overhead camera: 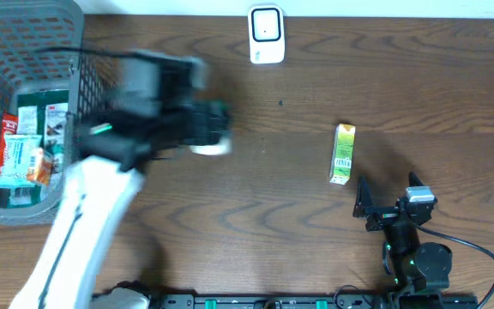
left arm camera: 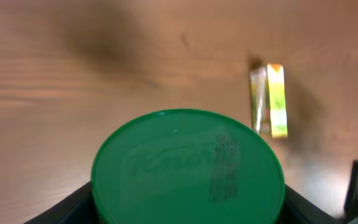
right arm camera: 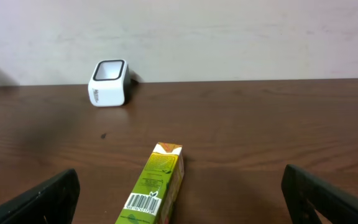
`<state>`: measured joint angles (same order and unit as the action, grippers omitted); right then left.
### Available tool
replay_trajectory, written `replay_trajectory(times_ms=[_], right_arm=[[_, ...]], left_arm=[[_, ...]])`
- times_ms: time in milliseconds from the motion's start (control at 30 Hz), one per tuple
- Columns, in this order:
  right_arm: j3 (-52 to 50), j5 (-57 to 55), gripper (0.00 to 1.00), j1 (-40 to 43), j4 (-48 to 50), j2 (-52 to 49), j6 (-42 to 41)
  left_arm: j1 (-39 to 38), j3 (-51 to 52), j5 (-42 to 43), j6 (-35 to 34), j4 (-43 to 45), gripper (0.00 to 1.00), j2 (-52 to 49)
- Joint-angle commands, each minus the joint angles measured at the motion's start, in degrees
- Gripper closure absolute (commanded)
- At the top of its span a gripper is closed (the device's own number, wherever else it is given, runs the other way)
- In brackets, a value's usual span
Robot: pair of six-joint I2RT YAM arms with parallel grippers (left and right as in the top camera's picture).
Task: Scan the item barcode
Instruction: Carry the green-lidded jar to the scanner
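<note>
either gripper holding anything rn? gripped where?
Left gripper holds the green-lidded tub, with its fingers on opposite sides of the tub near the lid. Right gripper is open and empty; the carton lies loose ahead of it.

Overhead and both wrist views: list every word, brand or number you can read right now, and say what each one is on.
"Knorr": embossed on the green lid, left wrist view; the printed patch beside it is too blurred to read.
"3M": red logo on a packet in the basket, overhead view; the other packets' print is blurred.
Barcode on the carton: digits too small to read.
White scanner: small grey print on its front, too blurred to read.
</note>
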<state>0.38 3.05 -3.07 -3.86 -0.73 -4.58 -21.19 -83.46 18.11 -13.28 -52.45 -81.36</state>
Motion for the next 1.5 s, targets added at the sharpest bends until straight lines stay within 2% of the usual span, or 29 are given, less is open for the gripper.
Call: replay_trajectory(times_ms=[0,300,533,767,1200,1467], right_arm=[[-0.1,0.2,0.01,-0.3,-0.2,0.2,-0.7],[-0.1,0.2,0.01,-0.3,-0.2,0.2,-0.7],[-0.1,0.2,0.01,-0.3,-0.2,0.2,-0.7],[-0.1,0.2,0.01,-0.3,-0.2,0.2,-0.7],[-0.1,0.2,0.01,-0.3,-0.2,0.2,-0.7],[-0.1,0.2,0.01,-0.3,-0.2,0.2,-0.7]], left_arm=[[-7.6,1.9,3.4,-4.3,4.4,0.37,-7.1],[-15.8,1.9,4.7,-7.6,17.6,0.37,-25.9],[-17.6,1.9,5.4,-7.7,23.0,0.37,-32.6],[-18.2,1.9,5.5,-8.0,24.3,0.37,-34.6],[-19.3,2.0,5.3,-18.1,27.1,0.37,-34.8],[-19.3,2.0,7.1,-20.5,29.0,0.37,-35.5]])
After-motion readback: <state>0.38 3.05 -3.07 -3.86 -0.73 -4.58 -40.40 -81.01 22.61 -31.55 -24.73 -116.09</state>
